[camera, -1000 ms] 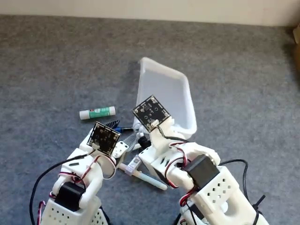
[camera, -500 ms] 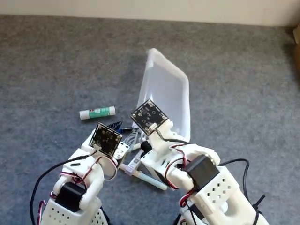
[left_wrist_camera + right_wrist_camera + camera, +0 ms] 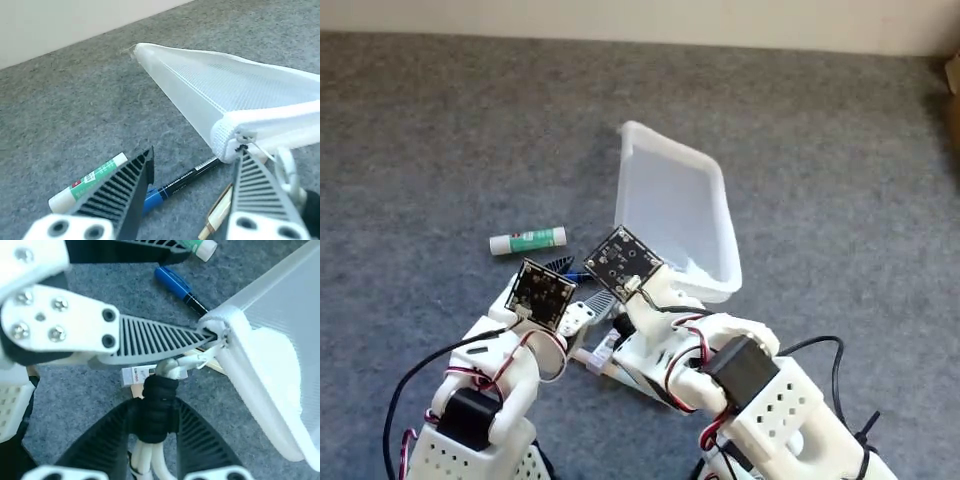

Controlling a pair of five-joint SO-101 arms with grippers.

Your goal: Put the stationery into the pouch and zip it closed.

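The white mesh pouch (image 3: pixel 675 210) lies on the grey carpet, its near corner and zip end (image 3: pixel 235 142) by my grippers. My left gripper (image 3: pixel 192 192) is open, and one ribbed finger (image 3: pixel 155 337) touches that pouch corner. My right gripper (image 3: pixel 157 412) is shut on the black zip pull cord (image 3: pixel 159 395), just behind the corner. A blue-capped pen (image 3: pixel 175 186) lies between the left fingers, on the carpet. The green and white glue stick (image 3: pixel 527 240) lies to the left, also outside the pouch. A beige pen (image 3: pixel 217 217) lies under the left gripper.
A small white stick-shaped item (image 3: pixel 140 375) and a white pen (image 3: pixel 597 357) lie beneath my right arm. Bare grey carpet (image 3: pixel 440 130) spreads left and behind the pouch. A pale wall edge (image 3: pixel 620 20) runs along the back.
The pouch tipped up on edge half a second ago and has dropped back flat. My right gripper has shifted left and nearer, towards the left gripper. The left arm has barely moved.
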